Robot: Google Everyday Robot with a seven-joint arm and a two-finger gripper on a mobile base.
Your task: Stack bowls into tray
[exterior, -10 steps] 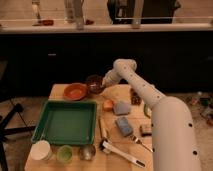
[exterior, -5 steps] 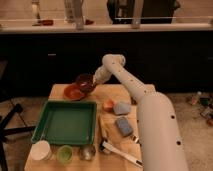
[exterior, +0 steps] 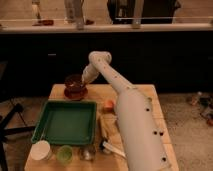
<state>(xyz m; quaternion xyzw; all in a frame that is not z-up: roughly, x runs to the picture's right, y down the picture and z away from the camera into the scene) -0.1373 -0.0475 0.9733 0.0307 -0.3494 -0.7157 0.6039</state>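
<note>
Gripper (exterior: 84,79) at the far left of the table (exterior: 145,93) — fingers closed on the rim of the dark brown bowl (exterior: 73,83). Bowl directly over the orange bowl (exterior: 75,94) — touching or not, can't tell. Green tray (exterior: 65,123) just in front of both.

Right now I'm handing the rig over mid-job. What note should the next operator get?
Gripper: shut on the dark brown bowl, at the far left of the table.
Dark brown bowl: over the orange bowl; I cannot tell if it is seated.
Green tray: nearer the camera, no bowl in it.
Done: bowls brought together.
Left: get both bowls, stacked, into the tray.
</note>
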